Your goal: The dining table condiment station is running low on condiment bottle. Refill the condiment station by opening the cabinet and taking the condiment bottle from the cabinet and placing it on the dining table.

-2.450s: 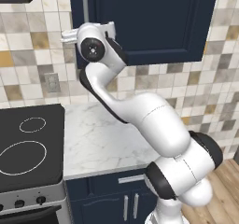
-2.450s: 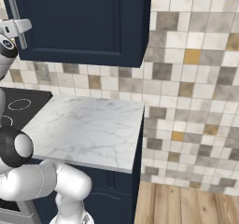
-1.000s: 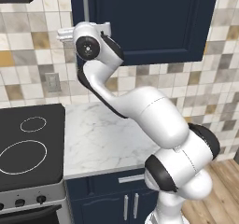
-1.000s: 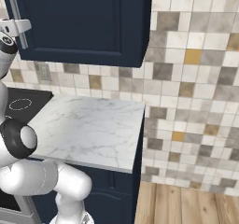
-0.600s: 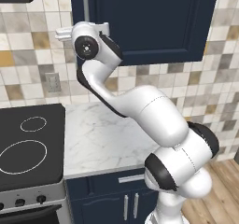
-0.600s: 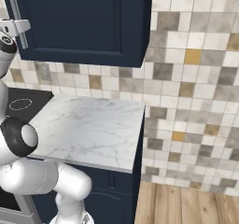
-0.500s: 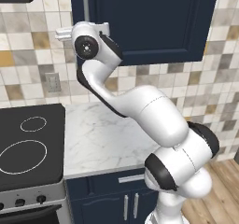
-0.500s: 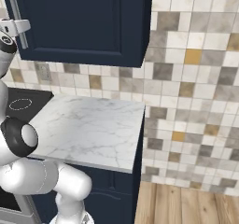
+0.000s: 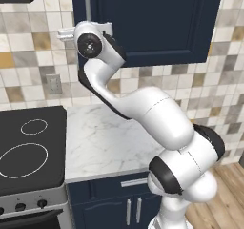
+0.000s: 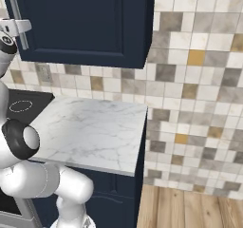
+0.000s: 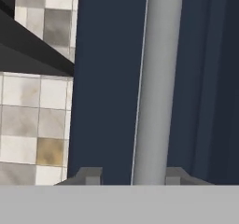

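Our gripper (image 11: 133, 175) straddles the cabinet (image 9: 157, 23) handle (image 11: 156, 78) with jaws apart, unclamped, so we risk slipping off if we pull early.

Even, bright rendered light w/ no clear source, soft faint shadow under cabinet (image 9: 152, 23) on tiles, no glare, base views sharp, hand view close-up slightly soft, no edge distortion, handle (image 11: 156, 83) w/ mild shading.

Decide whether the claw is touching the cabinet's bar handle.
Cannot tell. In the hand view the bar handle runs between the fingertips, but contact isn't plainly visible.
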Tool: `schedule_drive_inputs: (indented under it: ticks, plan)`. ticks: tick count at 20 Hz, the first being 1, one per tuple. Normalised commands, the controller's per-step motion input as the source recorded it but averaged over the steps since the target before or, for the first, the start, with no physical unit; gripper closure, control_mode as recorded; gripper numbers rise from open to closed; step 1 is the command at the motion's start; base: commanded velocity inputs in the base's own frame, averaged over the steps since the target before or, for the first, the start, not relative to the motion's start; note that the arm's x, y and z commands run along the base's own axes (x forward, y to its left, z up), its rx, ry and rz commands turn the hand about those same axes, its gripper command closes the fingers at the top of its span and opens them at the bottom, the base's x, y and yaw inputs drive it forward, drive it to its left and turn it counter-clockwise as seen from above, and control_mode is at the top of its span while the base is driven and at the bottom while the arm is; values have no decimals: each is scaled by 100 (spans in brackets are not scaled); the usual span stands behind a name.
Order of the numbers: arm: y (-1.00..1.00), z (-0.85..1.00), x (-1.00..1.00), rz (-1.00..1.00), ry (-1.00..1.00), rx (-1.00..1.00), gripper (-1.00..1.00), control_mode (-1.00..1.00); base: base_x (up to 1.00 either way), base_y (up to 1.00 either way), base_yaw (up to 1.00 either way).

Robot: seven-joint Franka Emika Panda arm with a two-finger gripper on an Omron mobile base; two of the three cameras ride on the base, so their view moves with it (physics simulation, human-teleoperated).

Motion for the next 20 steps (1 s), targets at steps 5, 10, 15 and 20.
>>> schedule_drive_inputs:
  ticks: [5, 10, 15, 20]
  plan:
    - [0, -27, -1, 0, 15, 0, 100, -100, 0, 0, 0]
    - [0, 0, -71, 1, -5, 0, 100, -100, 0, 0, 0]
    - [0, 0, -100, 1, -14, 0, 100, -100, 0, 0, 0]
    - [-20, 0, -100, 0, -9, 2, 100, -100, 0, 0, 0]
